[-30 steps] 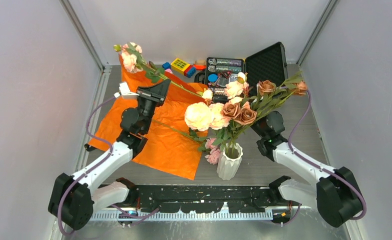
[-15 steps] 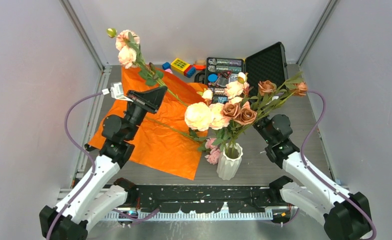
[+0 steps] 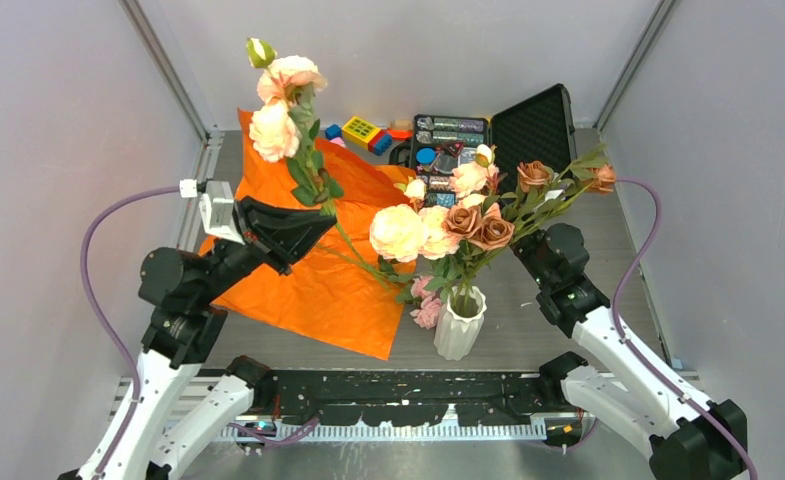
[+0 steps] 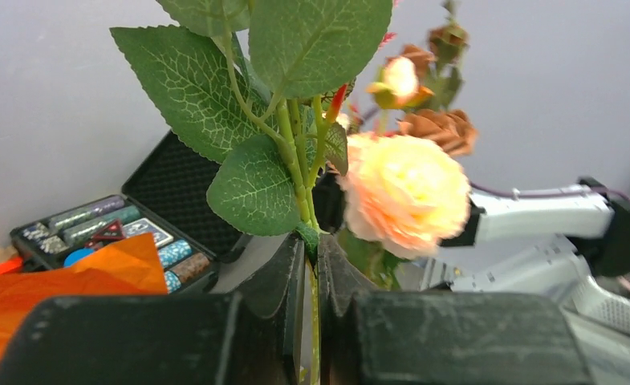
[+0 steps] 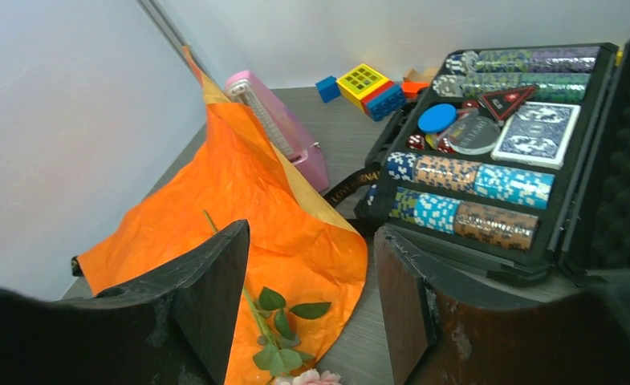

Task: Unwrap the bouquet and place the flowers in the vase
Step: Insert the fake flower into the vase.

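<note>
My left gripper [image 3: 325, 220] is shut on the green stem [image 4: 311, 309] of a rose spray [image 3: 280, 105], held nearly upright above the orange paper [image 3: 303, 290]. The spray has peach blooms and a bud at its top. The white ribbed vase [image 3: 460, 322] stands at front centre with several flowers [image 3: 448, 225] in it. One leafy stem [image 5: 275, 321] lies on the paper, and a small pink flower [image 3: 428, 308] lies beside the vase. My right gripper [image 5: 311, 273] is open with nothing between its fingers, behind the vase; the blooms hide its fingers in the top view.
An open black case of poker chips [image 3: 468, 140] sits at the back, with coloured blocks [image 3: 363, 133] to its left. A pink metronome-shaped object [image 5: 279, 128] stands behind the raised edge of the paper. Grey walls close in on both sides.
My left arm has drawn back toward the near left and lifted the rose spray, which now stands higher and more upright. The right arm has pulled back slightly and its jaws have widened.
</note>
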Controlling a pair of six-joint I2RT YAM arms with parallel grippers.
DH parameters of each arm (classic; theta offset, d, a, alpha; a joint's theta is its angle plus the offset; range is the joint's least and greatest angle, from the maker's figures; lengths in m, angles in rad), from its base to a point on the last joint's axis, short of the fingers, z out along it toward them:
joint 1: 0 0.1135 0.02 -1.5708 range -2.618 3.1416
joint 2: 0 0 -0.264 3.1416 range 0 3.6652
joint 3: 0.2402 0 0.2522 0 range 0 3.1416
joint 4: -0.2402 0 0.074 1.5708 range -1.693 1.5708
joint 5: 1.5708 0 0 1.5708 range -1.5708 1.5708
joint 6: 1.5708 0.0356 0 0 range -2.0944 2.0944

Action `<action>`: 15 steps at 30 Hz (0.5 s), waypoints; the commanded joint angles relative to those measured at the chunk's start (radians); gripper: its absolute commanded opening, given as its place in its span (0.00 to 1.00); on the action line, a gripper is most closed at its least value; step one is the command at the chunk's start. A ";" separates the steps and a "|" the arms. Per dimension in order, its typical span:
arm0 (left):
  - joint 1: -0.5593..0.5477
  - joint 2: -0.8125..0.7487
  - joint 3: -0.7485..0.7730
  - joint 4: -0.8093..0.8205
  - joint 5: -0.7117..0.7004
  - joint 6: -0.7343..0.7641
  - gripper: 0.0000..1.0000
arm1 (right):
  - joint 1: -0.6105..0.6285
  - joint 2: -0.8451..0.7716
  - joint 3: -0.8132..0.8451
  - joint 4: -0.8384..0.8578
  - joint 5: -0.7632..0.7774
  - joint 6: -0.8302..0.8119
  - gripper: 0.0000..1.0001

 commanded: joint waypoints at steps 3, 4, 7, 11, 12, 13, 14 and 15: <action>0.005 -0.061 0.070 -0.113 0.242 0.074 0.00 | -0.004 -0.032 0.053 -0.043 0.080 -0.048 0.64; 0.005 -0.066 0.074 -0.112 0.262 0.066 0.00 | -0.004 -0.034 0.056 -0.048 0.081 -0.050 0.64; 0.005 -0.053 0.089 -0.089 0.327 0.026 0.00 | -0.003 -0.037 0.057 -0.056 0.085 -0.047 0.64; 0.004 -0.019 0.066 -0.065 0.355 0.013 0.00 | -0.004 -0.040 0.058 -0.054 0.091 -0.045 0.64; 0.002 -0.007 0.062 -0.043 0.369 0.002 0.00 | -0.004 -0.041 0.062 -0.054 0.091 -0.048 0.64; 0.000 -0.001 0.062 -0.025 0.380 -0.008 0.00 | -0.003 -0.041 0.067 -0.054 0.090 -0.052 0.64; -0.005 0.007 0.066 -0.007 0.386 -0.014 0.00 | -0.003 -0.039 0.069 -0.054 0.090 -0.054 0.64; -0.013 0.015 0.073 0.005 0.388 -0.015 0.00 | -0.004 -0.038 0.075 -0.056 0.091 -0.061 0.64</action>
